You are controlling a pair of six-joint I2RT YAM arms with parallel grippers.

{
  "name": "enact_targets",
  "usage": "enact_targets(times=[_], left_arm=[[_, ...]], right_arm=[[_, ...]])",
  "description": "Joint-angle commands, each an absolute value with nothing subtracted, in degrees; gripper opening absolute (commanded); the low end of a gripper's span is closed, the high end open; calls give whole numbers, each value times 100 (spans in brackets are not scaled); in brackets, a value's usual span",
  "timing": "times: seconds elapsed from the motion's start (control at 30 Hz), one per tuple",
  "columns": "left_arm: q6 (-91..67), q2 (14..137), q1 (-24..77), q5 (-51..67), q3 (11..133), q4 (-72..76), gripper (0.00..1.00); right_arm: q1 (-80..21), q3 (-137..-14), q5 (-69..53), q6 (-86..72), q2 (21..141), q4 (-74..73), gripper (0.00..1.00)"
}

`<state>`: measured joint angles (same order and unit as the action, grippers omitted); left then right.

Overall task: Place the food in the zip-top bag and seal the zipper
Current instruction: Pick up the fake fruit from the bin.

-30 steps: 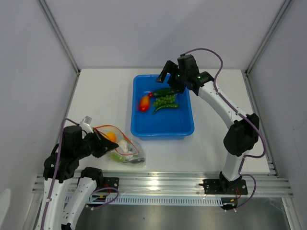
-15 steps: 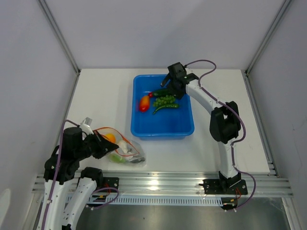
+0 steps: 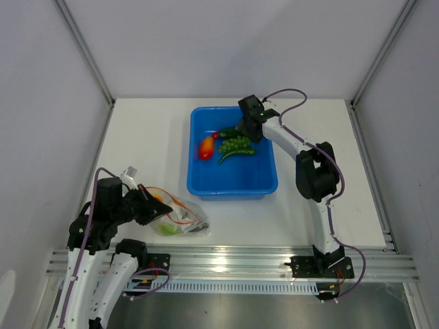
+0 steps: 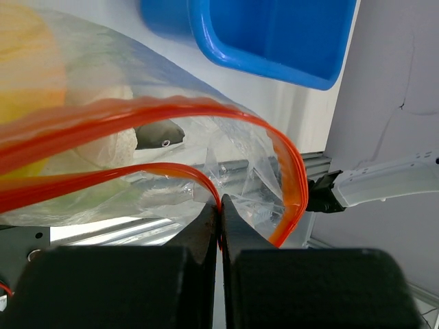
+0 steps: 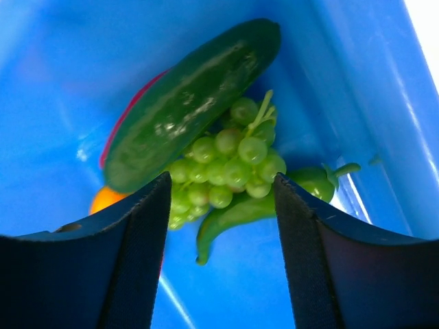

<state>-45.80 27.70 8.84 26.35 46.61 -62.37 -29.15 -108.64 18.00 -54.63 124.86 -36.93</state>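
Nearest the camera, the left arm is folded low at the near-left corner of the table (image 3: pixel 144 137), with its wrist pointed right toward the zip-top bag (image 3: pixel 182 219). The left gripper (image 4: pixel 221 212) is clamped tight on the zipper (image 4: pixel 137 113). One run of the orange strip is pinched right between the fingertips, and the other run is bowed up and away, so the mouth is left gaping.

A grey fish (image 4: pixel 159 133), a pale cauliflower-ish lump (image 4: pixel 113 147) and a yellow piece (image 4: pixel 27 68) can be made out through the plastic. The bag is lying close to the table's near edge, just ahead of the metal rail (image 3: pixel 226 264). Not much room is left on that side. The near-left corner of the blue bin (image 3: pixel 264 184) sits just beside the bag, though whether they touch can't be told. A broad strip of white table is seen between the bin and the left wall.

Farther back, the right arm is stood up from its near-right base, bent at the elbow and reached across the bin's right wall, with the wrist tipped down into the far half. The right gripper (image 5: pixel 221 179) is partly open and closing, with nothing held. Its fingers are set either side of the green grapes (image 5: pixel 230 161).

A cucumber (image 5: pixel 192 103) is laid diagonally across just beyond the grapes, and a green pepper (image 5: pixel 236 212) is tucked under them. A bit of an orange piece (image 5: pixel 106 199) peeks out at the left. The bin's right wall is pretty close by the right finger, so that side looks cramped, while bare blue floor is seen toward the near end of the bin.
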Motion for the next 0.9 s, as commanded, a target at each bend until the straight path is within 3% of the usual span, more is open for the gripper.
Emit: enact_targets(times=[0.0,0.8,0.87], left_arm=[[-4403,2918,844,2830,4614,-5924,1],[-4359,3217,844,2856,4676,-5818,0],[-4342,3234,844,2865,4676,-5827,1]], right_arm=[[-2927,-10776,2074,-5353,12647,-3463,61],[-2979,-10924,2048,-5133,13412,-3146,58],[-2980,-10995,2022,-5063,13517,-3147,50]])
